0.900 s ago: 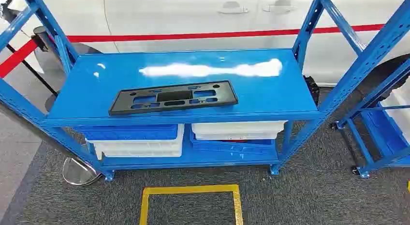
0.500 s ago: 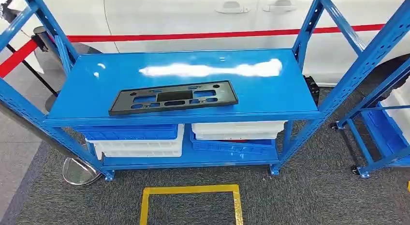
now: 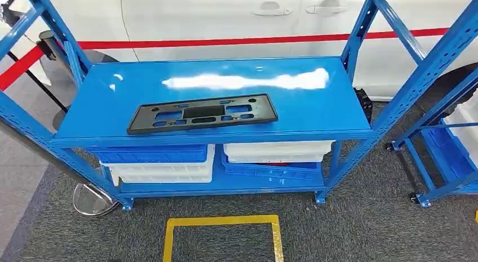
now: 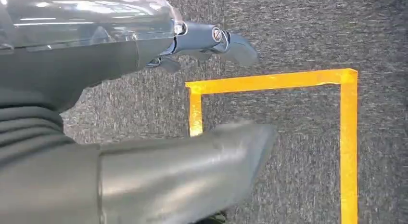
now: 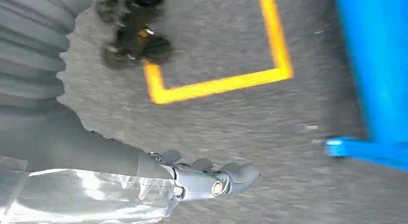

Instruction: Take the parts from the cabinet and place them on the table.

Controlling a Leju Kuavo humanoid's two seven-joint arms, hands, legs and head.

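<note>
Black flat part (image 3: 203, 113) with cut-out windows, lying flat on the top shelf (image 3: 315, 107) of the blue cabinet (image 3: 361, 42), left of centre in the head view, long side running across the frame, near the shelf's front edge. Glare patch across the shelf behind the part. Beneath the shelf, in the lower tier: blue crate (image 3: 152, 154) over white crate (image 3: 163, 172) at lower left, white crate stack (image 3: 276, 150) at centre right with a tilted blue lid (image 3: 270, 171) under it. White car body (image 3: 225, 20) with red stripe along the top of the frame. Yellow floor marking (image 3: 222, 221) on grey carpet at bottom centre. Second blue rack (image 3: 437, 155) at right edge. Round metal stand base (image 3: 90, 200) at lower left.

Left hand (image 4: 144, 113) in the left wrist view: hanging over the carpet, fingers (image 4: 211, 41) apart from the thick thumb, nothing between them, yellow marking behind.

Right hand (image 5: 159, 176) in the right wrist view: over carpet, fingers (image 5: 231, 178) loosely extended, holding nothing, blue cabinet leg at right edge of the frame, picture blurred.
</note>
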